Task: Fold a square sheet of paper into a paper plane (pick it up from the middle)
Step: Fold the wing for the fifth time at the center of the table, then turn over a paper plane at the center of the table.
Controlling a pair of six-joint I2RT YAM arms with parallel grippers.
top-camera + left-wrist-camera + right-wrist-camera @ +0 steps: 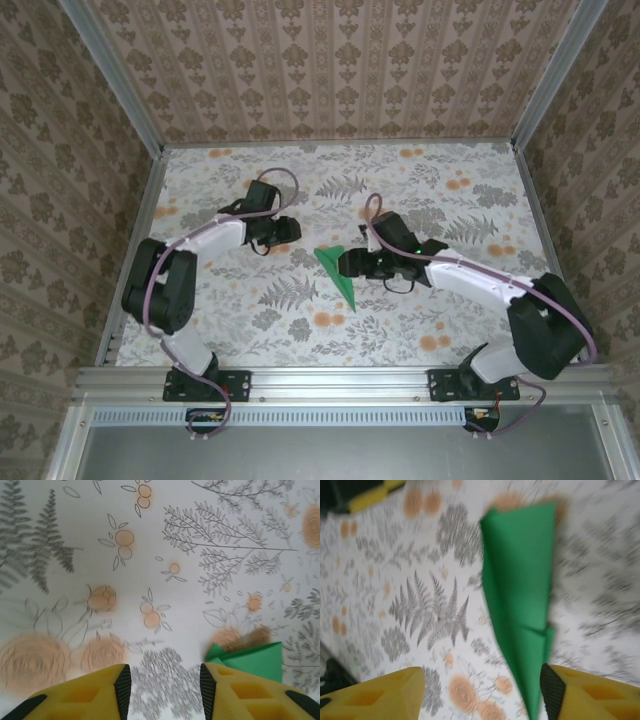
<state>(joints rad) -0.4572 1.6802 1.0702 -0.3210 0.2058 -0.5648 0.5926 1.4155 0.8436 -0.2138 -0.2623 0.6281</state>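
Paper plane [337,270] bright green, slim dart, creased lengthwise, tapering to point.

Table [250,325], seen from above: the whole top has a white covering printed with grey-green ferns, leafy sprigs and orange blossoms, and metal rails [340,381] run along its left, right and near edges. A paper plane [336,270] of bright green paper sits near the middle of the top among the fern prints, a slim dart with its point toward the near edge. Whether it rests fully flat cannot be told.
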